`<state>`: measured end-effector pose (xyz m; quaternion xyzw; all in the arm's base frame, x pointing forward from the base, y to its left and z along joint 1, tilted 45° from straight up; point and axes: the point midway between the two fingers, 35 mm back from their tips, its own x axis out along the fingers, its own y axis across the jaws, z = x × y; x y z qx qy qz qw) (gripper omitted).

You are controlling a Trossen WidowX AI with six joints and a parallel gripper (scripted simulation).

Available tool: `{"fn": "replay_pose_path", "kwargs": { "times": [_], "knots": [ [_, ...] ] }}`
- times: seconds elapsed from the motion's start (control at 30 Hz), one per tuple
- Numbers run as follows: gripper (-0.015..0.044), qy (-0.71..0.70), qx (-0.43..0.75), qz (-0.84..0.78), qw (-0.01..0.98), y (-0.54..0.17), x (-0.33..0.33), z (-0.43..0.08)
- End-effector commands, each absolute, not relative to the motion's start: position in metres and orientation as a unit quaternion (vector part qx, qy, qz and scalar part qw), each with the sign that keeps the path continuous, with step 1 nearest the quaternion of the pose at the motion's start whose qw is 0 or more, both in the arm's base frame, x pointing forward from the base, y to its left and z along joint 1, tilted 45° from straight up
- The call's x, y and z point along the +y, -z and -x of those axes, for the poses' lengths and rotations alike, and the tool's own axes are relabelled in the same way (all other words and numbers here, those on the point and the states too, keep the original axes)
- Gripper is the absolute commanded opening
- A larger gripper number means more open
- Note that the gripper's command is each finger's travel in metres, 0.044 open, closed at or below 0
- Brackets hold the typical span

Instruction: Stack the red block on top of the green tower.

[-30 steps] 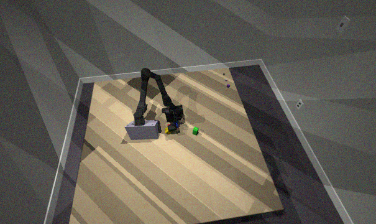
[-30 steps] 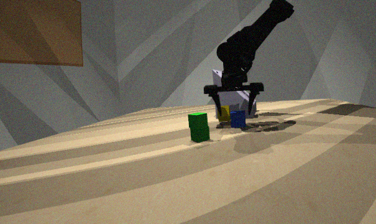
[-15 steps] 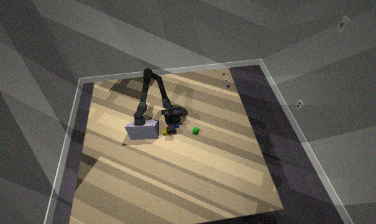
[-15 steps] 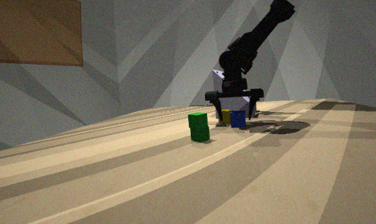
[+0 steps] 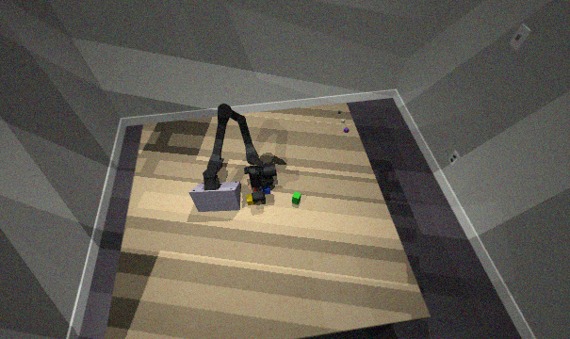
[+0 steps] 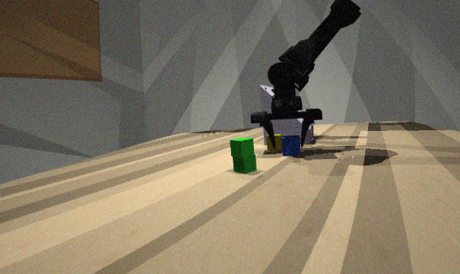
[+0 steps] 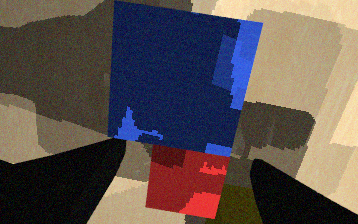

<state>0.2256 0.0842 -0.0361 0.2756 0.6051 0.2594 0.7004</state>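
The pincer (image 6: 287,144) (image 7: 188,155) is standing released, its fingers straddling the red block (image 7: 187,182), which is sitting on the desk (image 6: 199,213) beside the blue block (image 6: 291,145) (image 7: 175,75). The green tower (image 5: 296,198) (image 6: 244,155) is standing apart, still awaiting grasp, lift and placement.

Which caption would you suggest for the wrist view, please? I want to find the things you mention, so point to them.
Open gripper (image 7: 188,155) (image 6: 283,146) (image 5: 259,199) straddling the red block (image 7: 185,180), with the larger-looking blue block (image 7: 172,80) (image 6: 291,145) (image 5: 267,191) just beyond.
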Motion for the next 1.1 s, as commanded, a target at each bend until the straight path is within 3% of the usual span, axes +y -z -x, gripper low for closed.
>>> {"fn": "replay_pose_path", "kwargs": {
  "times": [0.0,0.17,0.43,0.53,1.07],
  "knots": [
    [0.0256,-0.260,0.605,-0.278,0.699,0.036,0.085,-0.225],
    [0.0125,-0.260,0.605,-0.278,0.699,0.036,0.085,-0.225],
    [0.0072,-0.260,0.605,-0.278,0.699,0.036,0.085,-0.225],
    [0.0000,-0.260,0.606,-0.278,0.699,0.033,0.082,-0.225],
    [0.0000,-0.259,0.606,-0.277,0.699,-0.009,0.038,-0.218]
  ]
}}
